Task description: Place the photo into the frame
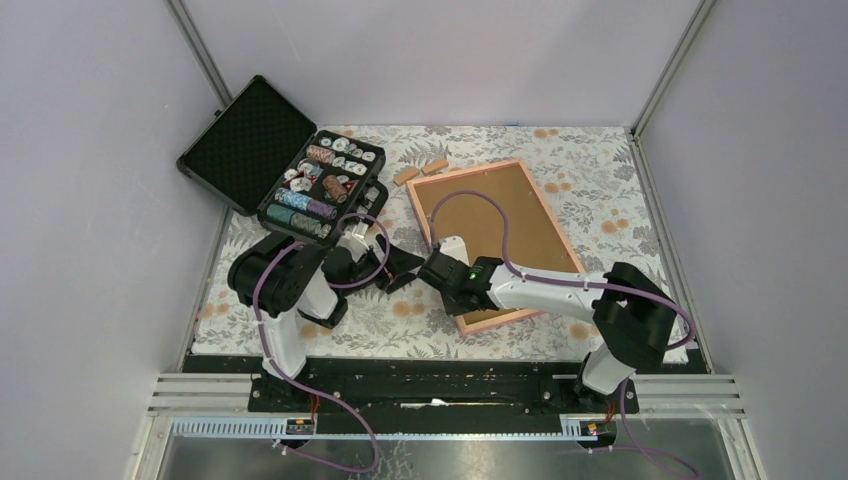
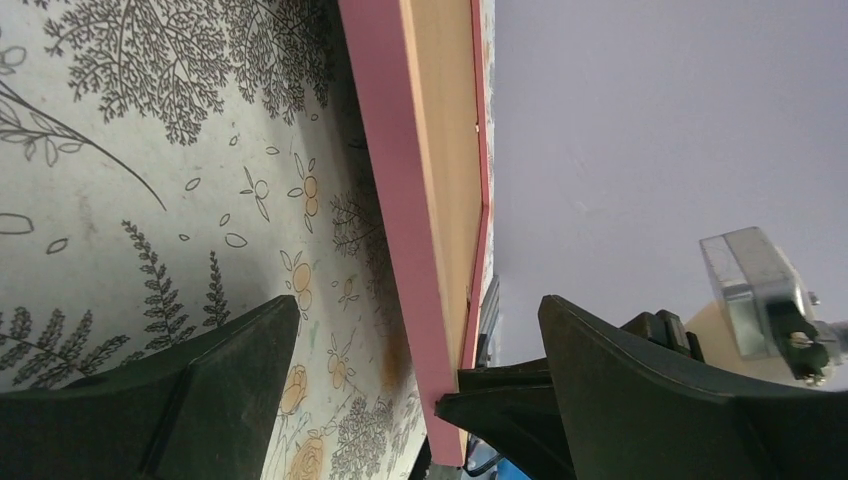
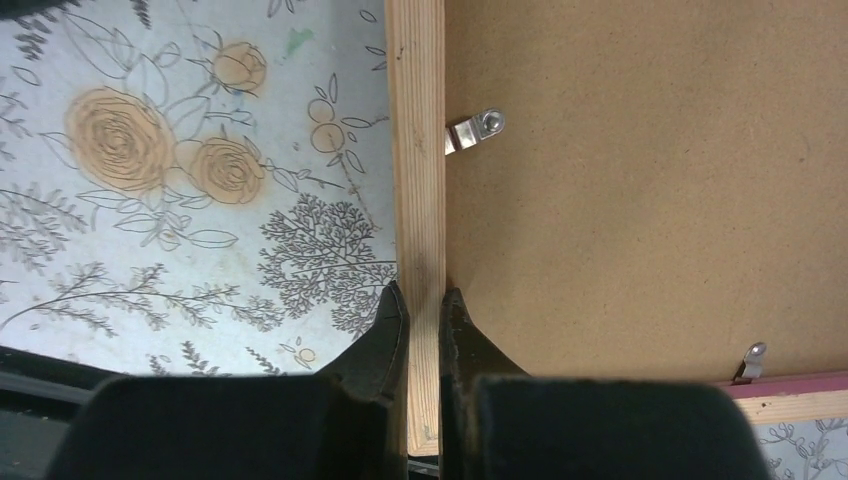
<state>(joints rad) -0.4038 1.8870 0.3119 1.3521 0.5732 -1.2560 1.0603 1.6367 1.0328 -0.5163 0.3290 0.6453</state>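
My right arm [image 1: 540, 288] reaches out low over the desk [image 1: 600, 200], which has a cloth with grey leaves and orange flowers on it. My right jaws are squeezed tight on the left rail of the big, thin, pinkish-orange wooden picture frame [image 1: 465, 176] [image 3: 415, 150], close to its near left corner. One finger is on the outer side of the rail and one is on the inner side.

The frame is on the right half of the desk, turned a little. A plain brown board [image 1: 535, 235] [image 3: 650, 200] fills it. Two small shiny metal clips [image 3: 475, 128] sit at the edge of the board, one by the left rail and one by the near rail.

My left arm [image 1: 290, 300] bends in from the left. My left jaws are wide open and hold nothing. They are low over the cloth, just left of my right jaws, near that same corner of the frame.

Past the far left corner of the frame lie two small pale wooden blocks [image 1: 420, 170], close together. Farther left, at the back of the desk, is an open black hard case [image 1: 245, 145]. Its lid leans back and is lined with black foam. The bottom half holds round chips [image 1: 322, 185] stacked in rows: teal, purple, brown and white ones.
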